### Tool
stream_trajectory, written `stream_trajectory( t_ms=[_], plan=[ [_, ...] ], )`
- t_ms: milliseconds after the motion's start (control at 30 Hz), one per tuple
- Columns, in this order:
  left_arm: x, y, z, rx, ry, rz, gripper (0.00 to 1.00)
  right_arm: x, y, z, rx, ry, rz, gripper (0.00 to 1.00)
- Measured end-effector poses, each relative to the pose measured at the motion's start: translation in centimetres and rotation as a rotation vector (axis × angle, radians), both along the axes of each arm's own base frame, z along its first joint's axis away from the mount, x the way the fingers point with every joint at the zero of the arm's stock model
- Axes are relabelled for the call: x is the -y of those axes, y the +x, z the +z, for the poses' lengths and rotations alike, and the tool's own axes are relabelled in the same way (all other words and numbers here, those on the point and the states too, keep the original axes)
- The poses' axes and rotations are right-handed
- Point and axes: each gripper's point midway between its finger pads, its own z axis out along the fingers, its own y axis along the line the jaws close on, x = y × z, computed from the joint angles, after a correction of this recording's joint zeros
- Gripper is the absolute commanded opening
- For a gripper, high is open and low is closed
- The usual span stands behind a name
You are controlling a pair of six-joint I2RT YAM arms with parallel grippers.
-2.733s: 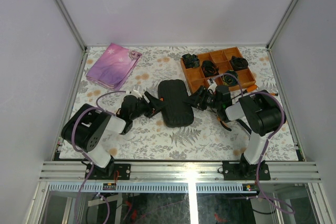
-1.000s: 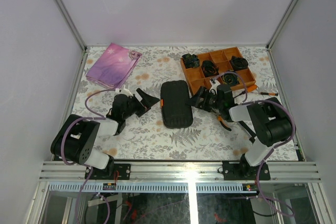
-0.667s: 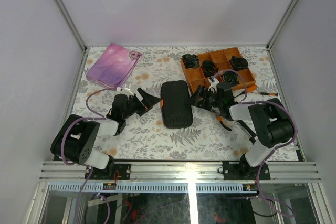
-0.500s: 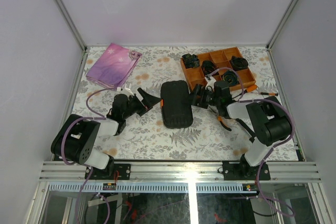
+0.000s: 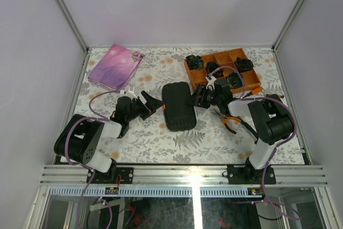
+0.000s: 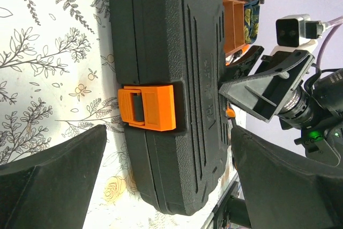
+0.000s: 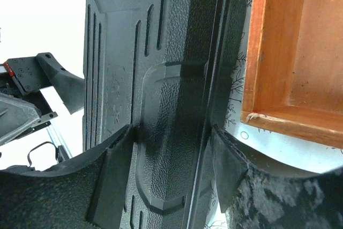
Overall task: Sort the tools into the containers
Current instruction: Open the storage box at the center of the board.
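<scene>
The black tool case (image 5: 178, 105) lies closed at mid-table, its orange latch (image 6: 147, 107) facing my left gripper. My left gripper (image 5: 150, 103) is open and empty just left of the case; in the left wrist view its fingers stand wide apart on either side of the case's (image 6: 171, 52) near end. My right gripper (image 5: 195, 98) is shut on the case's right edge; in the right wrist view (image 7: 171, 132) one finger lies on the lid and the other against the rim. Orange-and-black pliers (image 5: 231, 122) lie right of the case. An orange-handled driver (image 5: 256, 89) lies beside the tray.
An orange divided tray (image 5: 222, 71) holding several black rolled bundles stands at the back right, close to my right gripper; its wall shows in the right wrist view (image 7: 289, 52). A pink-purple pouch (image 5: 115, 67) lies at the back left.
My right gripper stayed closed on the case's right edge. The case shifted slightly left. My left gripper opened wider and edged away from the case.
</scene>
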Motion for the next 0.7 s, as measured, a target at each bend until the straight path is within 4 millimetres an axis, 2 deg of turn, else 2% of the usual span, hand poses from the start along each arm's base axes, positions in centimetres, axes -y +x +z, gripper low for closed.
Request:
stream_trajectory(
  t_ms=[167, 533, 700],
  plan=[
    [0.0, 0.0, -0.1, -0.001, 0.000, 0.000, 0.98, 0.0, 0.1, 0.0, 0.000, -0.002, -0.003, 0.50],
    [0.5, 0.2, 0.4, 0.011, -0.043, -0.010, 1.00, 0.8, 0.3, -0.2, -0.022, 0.121, -0.026, 0.47],
    [0.9, 0.3, 0.0, -0.009, -0.074, -0.020, 1.00, 1.0, 0.3, -0.2, -0.035, 0.175, -0.028, 0.47]
  ],
)
